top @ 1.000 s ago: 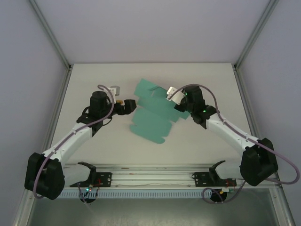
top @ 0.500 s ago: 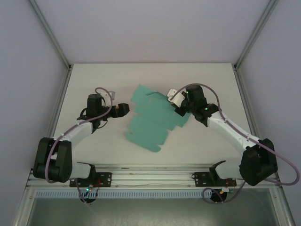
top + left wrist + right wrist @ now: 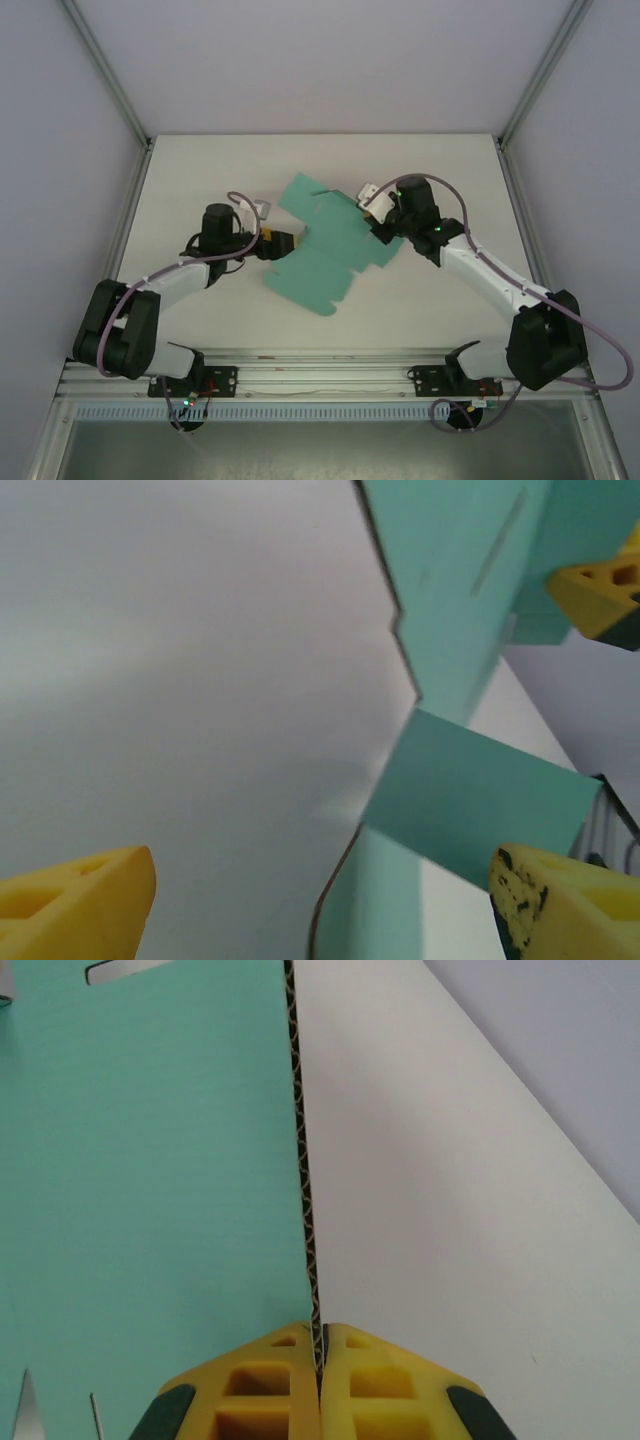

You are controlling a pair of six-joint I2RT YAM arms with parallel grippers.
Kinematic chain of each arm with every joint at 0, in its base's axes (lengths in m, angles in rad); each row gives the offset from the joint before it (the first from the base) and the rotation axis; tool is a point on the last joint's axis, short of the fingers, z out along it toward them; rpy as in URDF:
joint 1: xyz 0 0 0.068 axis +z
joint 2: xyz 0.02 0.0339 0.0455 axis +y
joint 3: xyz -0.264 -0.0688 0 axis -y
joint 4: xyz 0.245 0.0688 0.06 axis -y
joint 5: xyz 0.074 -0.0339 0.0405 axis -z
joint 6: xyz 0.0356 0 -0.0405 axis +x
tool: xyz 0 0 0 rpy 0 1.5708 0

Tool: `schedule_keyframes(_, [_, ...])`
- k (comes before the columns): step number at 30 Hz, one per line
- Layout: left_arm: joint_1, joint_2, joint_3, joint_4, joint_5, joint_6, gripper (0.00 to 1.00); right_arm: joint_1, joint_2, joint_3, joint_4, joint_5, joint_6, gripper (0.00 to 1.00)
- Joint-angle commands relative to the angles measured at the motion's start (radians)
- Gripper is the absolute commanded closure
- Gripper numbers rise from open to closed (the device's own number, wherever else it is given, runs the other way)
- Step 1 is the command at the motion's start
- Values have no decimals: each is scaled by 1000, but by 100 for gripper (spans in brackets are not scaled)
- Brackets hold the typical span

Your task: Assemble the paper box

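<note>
The paper box (image 3: pixel 325 245) is a flat teal-green die-cut sheet with flaps, lying partly lifted in the middle of the table. My right gripper (image 3: pixel 378 228) is shut on the sheet's right edge; in the right wrist view the corrugated edge (image 3: pixel 305 1190) runs straight into the closed yellow fingers (image 3: pixel 270 1380). My left gripper (image 3: pixel 290 241) is open at the sheet's left edge. The left wrist view has a teal flap (image 3: pixel 470 800) and the edge below it between the spread yellow fingertips (image 3: pixel 75 905). The right gripper's yellow finger (image 3: pixel 600 595) shows at the far end there.
The white table (image 3: pixel 200 180) is walled by pale panels with metal posts (image 3: pixel 110 80) at the back corners. An aluminium rail (image 3: pixel 320 375) with both arm bases runs along the near edge.
The left gripper has swung right and reached the sheet's left edge. The sheet has shifted and turned slightly while the right gripper keeps its hold.
</note>
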Motion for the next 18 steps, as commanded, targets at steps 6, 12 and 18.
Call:
schedule_keyframes(6, [-32,89,60,128,83,-16,27,11,-7,-30,120,-110,97,100])
schedule_keyframes(12, [-33,116,47,266,156,-66,47,11,9,-10,54,-168,71,100])
schedule_keyframes(18, [-32,123,60,215,135,-46,84,11,13,-8,53,-163,74,100])
